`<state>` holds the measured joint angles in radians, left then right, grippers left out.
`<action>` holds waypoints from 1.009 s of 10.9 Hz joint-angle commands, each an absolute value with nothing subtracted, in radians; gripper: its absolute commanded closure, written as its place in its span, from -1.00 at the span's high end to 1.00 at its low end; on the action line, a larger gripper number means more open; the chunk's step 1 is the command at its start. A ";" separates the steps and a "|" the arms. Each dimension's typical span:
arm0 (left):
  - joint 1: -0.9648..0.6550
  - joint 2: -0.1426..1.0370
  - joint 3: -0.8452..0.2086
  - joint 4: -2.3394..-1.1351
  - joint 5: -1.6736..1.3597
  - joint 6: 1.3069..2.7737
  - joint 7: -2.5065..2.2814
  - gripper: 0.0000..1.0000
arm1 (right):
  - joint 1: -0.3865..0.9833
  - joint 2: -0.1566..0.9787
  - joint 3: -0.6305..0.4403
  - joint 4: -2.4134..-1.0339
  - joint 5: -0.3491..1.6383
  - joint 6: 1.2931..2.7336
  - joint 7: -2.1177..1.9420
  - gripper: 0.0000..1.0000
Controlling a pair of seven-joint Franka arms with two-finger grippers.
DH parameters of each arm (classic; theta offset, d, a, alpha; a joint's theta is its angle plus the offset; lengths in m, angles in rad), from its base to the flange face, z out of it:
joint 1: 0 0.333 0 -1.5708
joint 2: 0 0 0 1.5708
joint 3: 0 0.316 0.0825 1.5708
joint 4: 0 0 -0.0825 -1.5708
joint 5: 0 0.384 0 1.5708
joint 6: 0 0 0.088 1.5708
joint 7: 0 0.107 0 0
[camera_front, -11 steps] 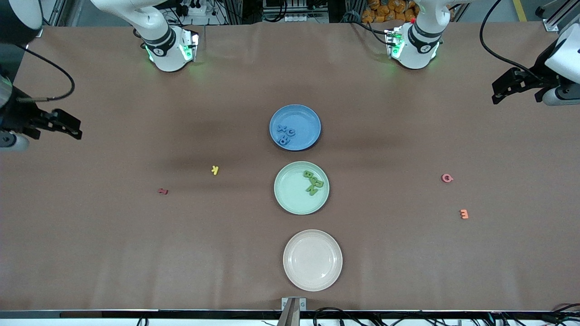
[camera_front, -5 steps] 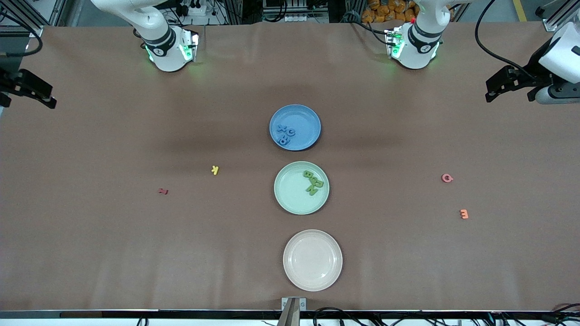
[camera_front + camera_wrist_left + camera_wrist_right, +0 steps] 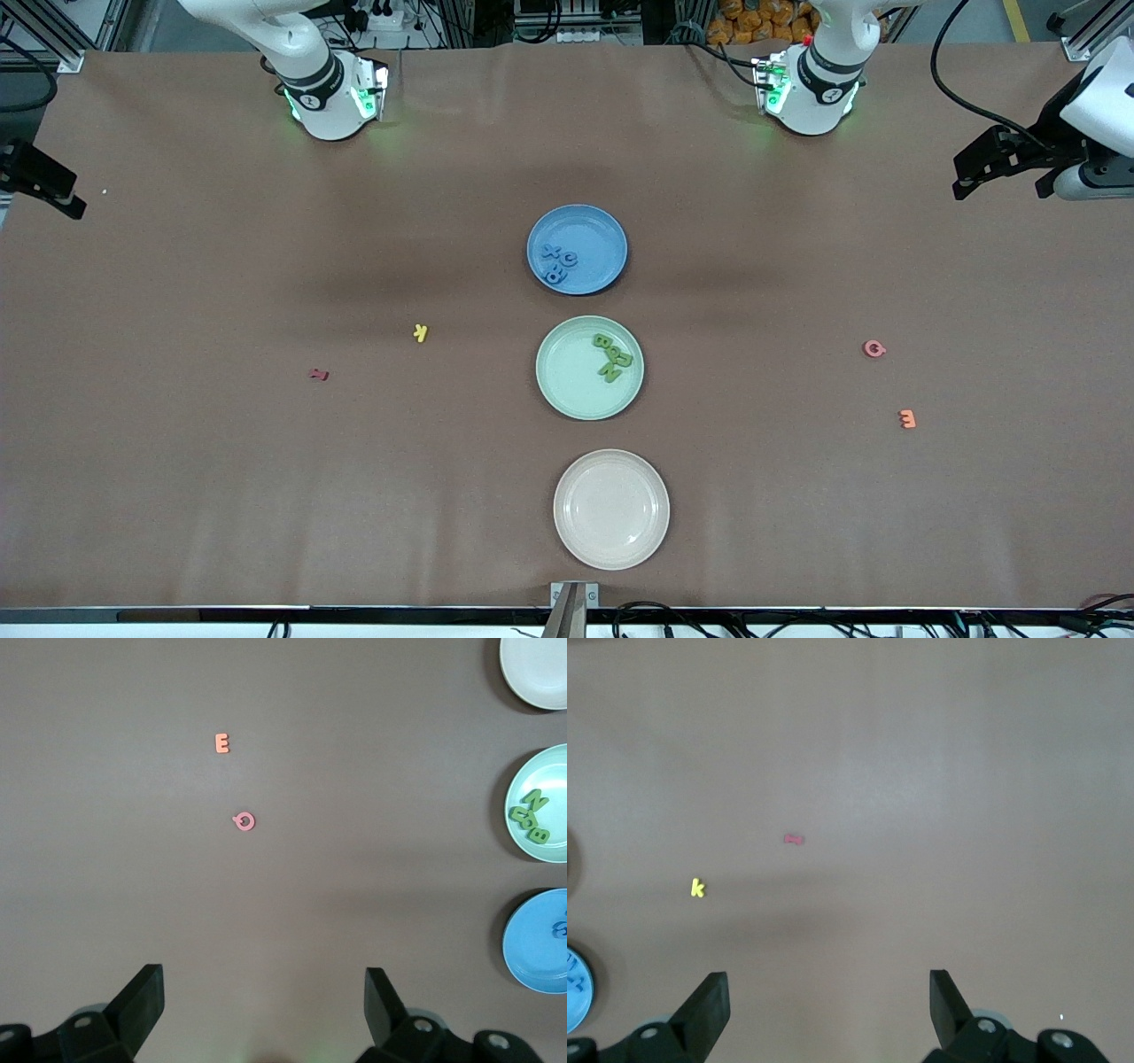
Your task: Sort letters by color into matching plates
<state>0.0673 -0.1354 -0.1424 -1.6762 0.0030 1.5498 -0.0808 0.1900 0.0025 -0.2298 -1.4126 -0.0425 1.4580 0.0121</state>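
Over worktop's ends, left end effector [image 3: 261, 1010] & right end effector [image 3: 827, 1008] wide open, empty; green and blue letters [image 3: 613, 356] sorted, I'd just park.

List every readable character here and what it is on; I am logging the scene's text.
"E": orange letter on the table.
"k": yellow letter on the table.
"N", "B": green letters in the green plate.
Blue letters in the blue plate: unclear.

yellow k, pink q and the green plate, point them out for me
yellow K [image 3: 421, 333], front view, on the middle of the letter.
pink Q [image 3: 874, 349], front view, on the letter's ring.
green plate [image 3: 571, 381], front view, on the bare floor of the plate, beside the green letters.
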 commanded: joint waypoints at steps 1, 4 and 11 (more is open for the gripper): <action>0.075 -0.156 -0.143 -1.674 -0.018 1.563 -0.072 1.00 | 0.178 0.009 -0.213 -1.508 -0.052 1.572 0.083 1.00; 0.077 -0.163 -0.143 -1.672 -0.017 1.574 -0.072 1.00 | 0.190 0.014 -0.212 -1.574 -0.054 1.629 0.104 1.00; 0.077 -0.164 -0.144 -1.674 -0.018 1.574 -0.074 1.00 | 0.192 0.025 -0.206 -1.502 -0.049 1.589 0.118 1.00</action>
<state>0.0682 -0.1531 -0.1414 -1.6739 0.0030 1.5705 -0.0808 0.1921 0.0283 -0.2131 -1.5160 -0.0424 1.6163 0.0938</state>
